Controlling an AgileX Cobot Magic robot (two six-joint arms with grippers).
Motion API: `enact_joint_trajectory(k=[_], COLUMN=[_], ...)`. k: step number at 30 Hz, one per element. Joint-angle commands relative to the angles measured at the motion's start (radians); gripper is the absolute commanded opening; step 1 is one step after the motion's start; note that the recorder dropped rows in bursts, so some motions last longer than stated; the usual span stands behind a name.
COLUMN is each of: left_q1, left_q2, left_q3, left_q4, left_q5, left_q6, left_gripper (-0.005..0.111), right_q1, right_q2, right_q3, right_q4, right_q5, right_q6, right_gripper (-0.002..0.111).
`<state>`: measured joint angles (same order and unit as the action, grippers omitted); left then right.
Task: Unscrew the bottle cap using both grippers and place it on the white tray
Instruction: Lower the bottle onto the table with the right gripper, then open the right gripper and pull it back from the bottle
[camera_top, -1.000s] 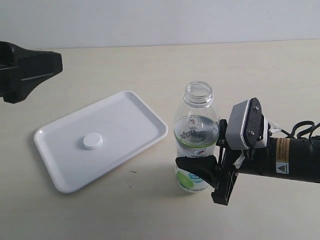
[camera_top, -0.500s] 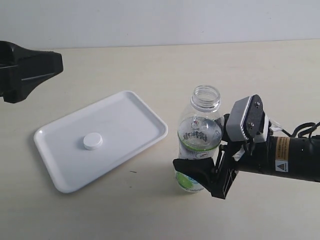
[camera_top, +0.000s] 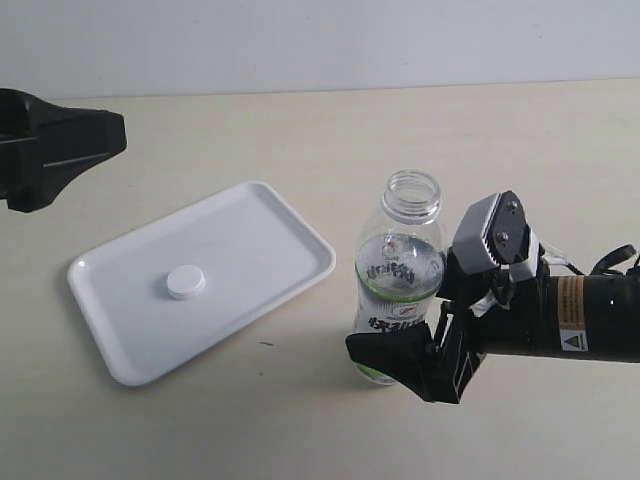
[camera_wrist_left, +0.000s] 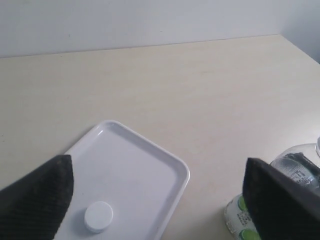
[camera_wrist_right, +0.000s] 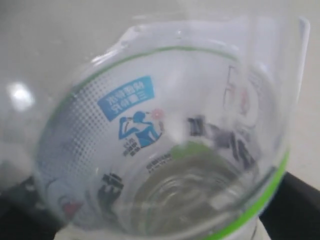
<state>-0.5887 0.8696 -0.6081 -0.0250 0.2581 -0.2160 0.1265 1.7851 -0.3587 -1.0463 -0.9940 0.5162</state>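
Your bench (camera_top: 300, 130) is a smooth, matt, pale beige surface with a plain light wall behind it.

On it lies one tray (camera_top: 250, 215). It is white glossy plastic, flat and rectangular, with rounded corners and a low raised rim, and it sits skewed to the bench edge.

You have two grippers. The left gripper (camera_wrist_left: 157, 170) hangs above the bench to the left of the tray. Its two black, finely textured fingers (camera_wrist_left: 40, 195) are spread wide and nothing is between them. The right gripper (camera_top: 415, 355) comes in low from the right on a black body. That body carries a yellow label and a grey-white block. Its jaws are open around the lower part of the bottle (camera_top: 400, 270).

There is one bottle, just right of the tray's near corner and not touching it. It is clear plastic with rounded shoulders and a green-and-white label printed with dark characters. The right wrist view also shows a small blue patch on the label. Its ribbed neck is open, and it leans a little toward the right arm. Its base rests on the bench.

There is one cap (camera_top: 186, 282), small, round and white with a flat top. It lies flat inside the tray, near the middle and clear of the rim.
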Motion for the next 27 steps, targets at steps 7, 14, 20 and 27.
enact_joint_trajectory(k=[7,14,20,27], left_q1=[-0.001,-0.001,-0.001,-0.001], left_q2=[-0.008,-0.008,-0.008,-0.008], left_q3=[0.004,0.004,0.004,0.004], left_q4=[-0.007,-0.007,-0.007,-0.007], left_q5=[-0.003,-0.003,-0.003,-0.003], left_q6=[0.019,0.029,0.029,0.031], left_gripper=[0.088,0.088,0.088,0.088], right_q1=[0.003,0.003,0.003,0.003], right_q2=[-0.127,-0.246,-0.348,-0.439], right_q3=[0.002,0.002,0.002,0.002], right_q4=[-0.1,-0.248,-0.42,-0.609], right_q5=[0.164,0.223,0.245,0.247], right_q6=[0.212,0.413,0.619,0.922], right_gripper=[0.093,0.093,0.093,0.093])
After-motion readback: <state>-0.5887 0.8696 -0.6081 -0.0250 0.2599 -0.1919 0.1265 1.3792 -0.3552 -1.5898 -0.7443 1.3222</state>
